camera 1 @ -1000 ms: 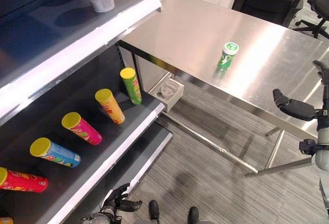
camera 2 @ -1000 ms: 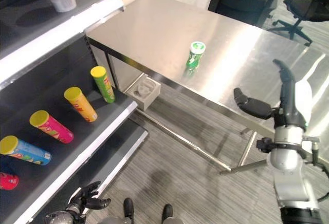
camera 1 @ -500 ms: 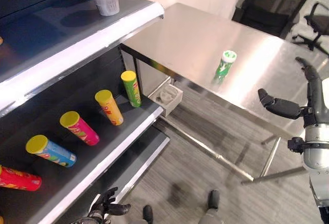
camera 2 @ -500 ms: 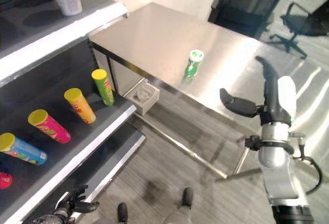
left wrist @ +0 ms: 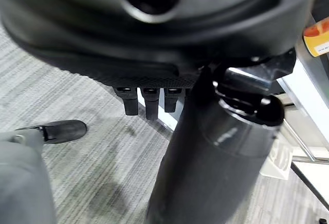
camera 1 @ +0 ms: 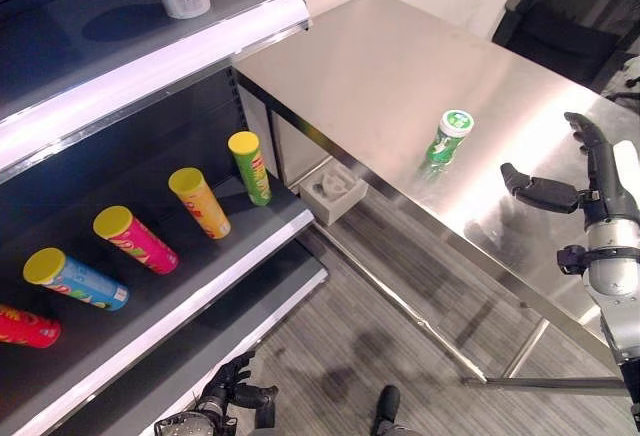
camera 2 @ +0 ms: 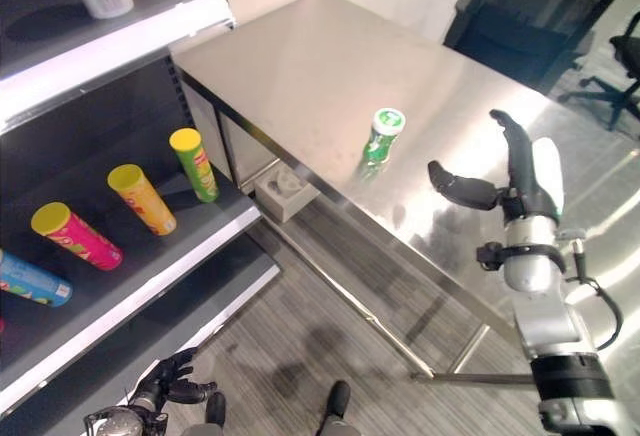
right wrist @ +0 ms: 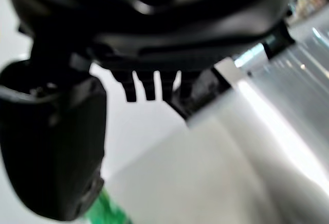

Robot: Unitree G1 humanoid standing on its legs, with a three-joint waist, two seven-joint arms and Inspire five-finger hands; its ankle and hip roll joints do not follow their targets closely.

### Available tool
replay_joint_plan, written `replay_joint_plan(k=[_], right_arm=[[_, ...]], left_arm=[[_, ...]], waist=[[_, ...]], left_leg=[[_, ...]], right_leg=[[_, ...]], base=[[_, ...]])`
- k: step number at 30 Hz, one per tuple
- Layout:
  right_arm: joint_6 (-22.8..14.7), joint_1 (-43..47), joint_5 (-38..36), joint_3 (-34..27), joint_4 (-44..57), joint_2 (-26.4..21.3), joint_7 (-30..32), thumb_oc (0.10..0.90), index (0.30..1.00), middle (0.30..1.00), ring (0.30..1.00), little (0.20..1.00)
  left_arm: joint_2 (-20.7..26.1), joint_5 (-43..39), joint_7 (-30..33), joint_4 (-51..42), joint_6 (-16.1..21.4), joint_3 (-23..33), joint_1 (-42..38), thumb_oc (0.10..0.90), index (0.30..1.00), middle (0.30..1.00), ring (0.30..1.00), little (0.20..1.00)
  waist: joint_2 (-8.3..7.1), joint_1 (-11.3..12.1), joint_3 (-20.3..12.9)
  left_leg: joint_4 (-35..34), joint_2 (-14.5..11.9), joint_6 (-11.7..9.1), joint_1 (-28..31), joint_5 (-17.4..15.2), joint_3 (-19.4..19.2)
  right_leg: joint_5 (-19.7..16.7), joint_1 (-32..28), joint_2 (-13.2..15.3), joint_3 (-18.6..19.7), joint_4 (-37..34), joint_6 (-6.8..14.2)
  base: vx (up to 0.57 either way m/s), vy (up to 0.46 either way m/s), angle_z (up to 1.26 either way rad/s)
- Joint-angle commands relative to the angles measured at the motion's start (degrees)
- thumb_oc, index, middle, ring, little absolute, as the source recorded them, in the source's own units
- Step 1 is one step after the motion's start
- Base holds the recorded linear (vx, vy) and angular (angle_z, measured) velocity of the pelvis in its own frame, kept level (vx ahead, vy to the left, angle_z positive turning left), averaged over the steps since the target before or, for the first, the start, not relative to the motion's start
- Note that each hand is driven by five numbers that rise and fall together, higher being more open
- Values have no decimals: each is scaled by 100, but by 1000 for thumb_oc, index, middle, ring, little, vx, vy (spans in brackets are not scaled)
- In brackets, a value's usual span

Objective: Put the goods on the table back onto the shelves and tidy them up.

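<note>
Your right hand (camera 2: 520, 181) has moved over the steel table (camera 1: 400, 66) since a second ago, fingers straight, thumb spread, holding nothing. Your left hand (camera 1: 232, 393) hangs low, loosely curled, empty. Farther off, the green can (camera 1: 447, 138) stands upright near the table's front edge.

Green can (camera 1: 447, 138) upright on steel table (camera 1: 380, 66). Right hand (camera 1: 590, 184) over table edge near can, fingers straight, thumb toward can. Five tubes standing on middle shelf (camera 1: 215, 256). Left hand (camera 1: 232, 393) low above floor.
</note>
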State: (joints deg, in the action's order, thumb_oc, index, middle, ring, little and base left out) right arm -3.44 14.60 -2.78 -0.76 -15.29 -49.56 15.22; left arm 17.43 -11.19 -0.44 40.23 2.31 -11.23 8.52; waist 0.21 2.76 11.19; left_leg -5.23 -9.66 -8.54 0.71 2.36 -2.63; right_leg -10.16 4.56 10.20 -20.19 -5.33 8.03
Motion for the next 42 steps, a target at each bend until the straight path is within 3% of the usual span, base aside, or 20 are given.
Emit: replay_joint_plan(k=[1, 14, 38, 39, 40, 42], right_arm=[[-366, 529, -261, -277, 355, -383, 55, 800, 900, 900, 900, 900], [-249, 1086, -206, 7, -67, 31, 293, 800, 900, 900, 900, 900], [-51, 2249, -320, 442, -972, 346, 945, 800, 900, 900, 900, 900], [-45, 2287, -326, 465, -1002, 349, 937, 499, 448, 448, 448, 448], [-43, 2316, -318, 504, -1031, 347, 935, 400, 300, 300, 300, 300], [-31, 2404, -314, 542, -1032, 320, 931, 400, 300, 300, 300, 300]], left_arm=[[358, 34, 24, 49, 279, -140, -88, 800, 900, 900, 900, 900], [413, 114, 58, 276, 272, -189, -57, 800, 900, 900, 900, 900], [425, -20, 266, 253, 246, -179, 135, 800, 900, 900, 900, 900], [427, -15, 266, 258, 247, -179, 133, 800, 900, 900, 900, 900], [430, -12, 257, 266, 249, -185, 139, 800, 900, 900, 900, 900], [439, -12, 262, 274, 250, -186, 153, 800, 900, 900, 900, 900]], waist=[[-398, 127, -125], [-341, 288, 59], [-287, 725, 218], [-282, 732, 224], [-279, 739, 228], [-278, 744, 232]], left_leg=[[23, 22, 102, 252, -462, -45], [23, 225, 181, -84, -422, 87], [23, 284, 202, -403, -322, 450], [23, 283, 202, -413, -319, 451], [23, 283, 203, -420, -314, 458], [23, 283, 202, -427, -314, 464]], right_leg=[[12, 110, 548, 239, 45, 566], [-107, 278, 763, 123, 40, 620], [-78, 318, 837, -116, 46, 617], [-78, 324, 839, -121, 46, 619], [-77, 332, 840, -124, 46, 618], [-73, 335, 848, -122, 48, 619]], base=[[-33, 26, 2], [-7, 23, 4], [7, 1, 8], [-10, -1, 6], [0, 0, 0], [0, 0, 0]])
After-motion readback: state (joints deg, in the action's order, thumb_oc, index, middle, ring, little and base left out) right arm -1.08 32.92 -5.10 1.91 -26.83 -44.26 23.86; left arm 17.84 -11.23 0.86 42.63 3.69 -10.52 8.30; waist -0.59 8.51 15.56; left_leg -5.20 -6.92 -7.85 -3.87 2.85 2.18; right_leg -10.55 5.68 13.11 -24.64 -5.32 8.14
